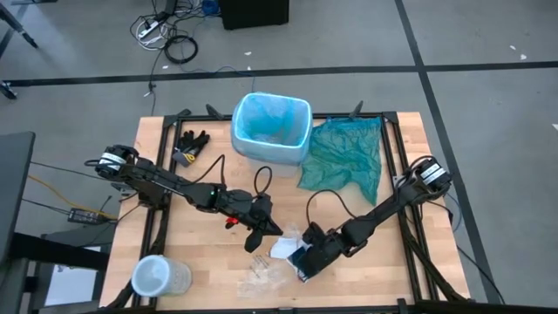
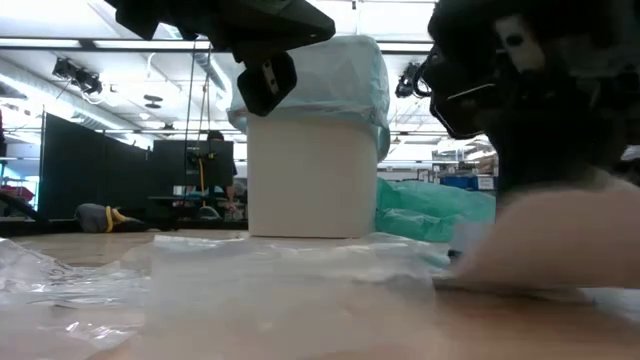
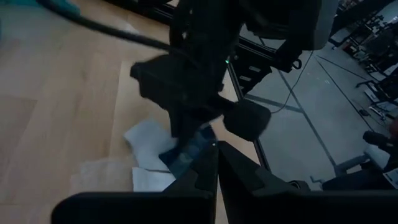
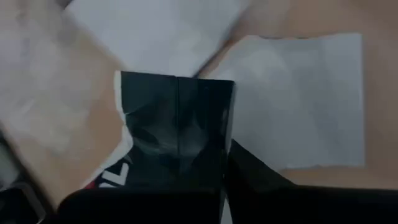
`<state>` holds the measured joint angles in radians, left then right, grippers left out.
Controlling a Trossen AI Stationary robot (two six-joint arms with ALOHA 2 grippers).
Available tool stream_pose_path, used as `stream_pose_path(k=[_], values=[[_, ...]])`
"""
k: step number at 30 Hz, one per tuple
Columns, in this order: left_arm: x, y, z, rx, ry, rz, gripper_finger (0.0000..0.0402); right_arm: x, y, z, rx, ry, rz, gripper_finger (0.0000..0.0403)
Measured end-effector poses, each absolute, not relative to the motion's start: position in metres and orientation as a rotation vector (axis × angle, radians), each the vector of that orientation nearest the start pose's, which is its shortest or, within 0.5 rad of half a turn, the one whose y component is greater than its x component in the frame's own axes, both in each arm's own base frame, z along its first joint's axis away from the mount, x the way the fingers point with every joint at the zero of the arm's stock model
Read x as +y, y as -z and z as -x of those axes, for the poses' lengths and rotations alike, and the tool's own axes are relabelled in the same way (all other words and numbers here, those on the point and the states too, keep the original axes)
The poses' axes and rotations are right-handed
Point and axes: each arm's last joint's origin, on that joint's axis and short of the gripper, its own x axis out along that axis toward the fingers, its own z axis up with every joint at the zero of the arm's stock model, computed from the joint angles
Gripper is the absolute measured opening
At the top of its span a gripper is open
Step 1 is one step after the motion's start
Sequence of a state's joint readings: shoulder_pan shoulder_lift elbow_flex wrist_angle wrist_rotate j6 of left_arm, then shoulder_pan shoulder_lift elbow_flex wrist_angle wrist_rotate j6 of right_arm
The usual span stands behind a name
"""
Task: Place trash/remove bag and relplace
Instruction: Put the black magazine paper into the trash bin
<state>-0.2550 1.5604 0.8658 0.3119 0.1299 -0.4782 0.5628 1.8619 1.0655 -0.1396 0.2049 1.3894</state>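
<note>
The right gripper (image 1: 307,262) is down on the dark wrapper (image 4: 176,134) among white paper (image 4: 298,99), its fingers closing on it; the lined bin (image 1: 272,129) lies far back. The left gripper (image 1: 255,236), shut and empty, hangs just beside.

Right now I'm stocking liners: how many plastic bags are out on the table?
2. A light blue bag lines the white bin at the table's far edge; a teal-green bag lies flat beside it, toward the right arm's side.

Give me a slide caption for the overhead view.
Right pincer down on dark wrapper among white paper scraps; left pincer alongside, blue-lined bin behind.
</note>
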Motion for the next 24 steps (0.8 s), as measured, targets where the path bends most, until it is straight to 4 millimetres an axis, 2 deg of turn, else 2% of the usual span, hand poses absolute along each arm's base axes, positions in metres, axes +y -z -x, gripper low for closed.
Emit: stream_pose_path(k=[6, 12, 18, 24], values=[[-0.088, -0.221, -0.322, 0.468, 0.281, 0.443, 0.0021, 0.17, -0.158, -0.308, 0.989, 0.503, -0.853, 0.0001], [-0.088, -0.221, -0.322, 0.467, 0.293, 0.449, 0.0021, 0.138, -0.178, -0.294, 1.069, 0.685, -0.783, 0.0], [-0.09, -0.224, -0.322, 0.464, 0.349, 0.49, 0.0021, 0.123, -0.227, -0.277, 0.942, 0.641, -0.784, 0.0], [-0.089, -0.244, -0.319, 0.349, 0.403, 0.536, 0.0021, 0.112, -0.278, -0.256, 0.739, 0.536, -0.835, 0.0]])
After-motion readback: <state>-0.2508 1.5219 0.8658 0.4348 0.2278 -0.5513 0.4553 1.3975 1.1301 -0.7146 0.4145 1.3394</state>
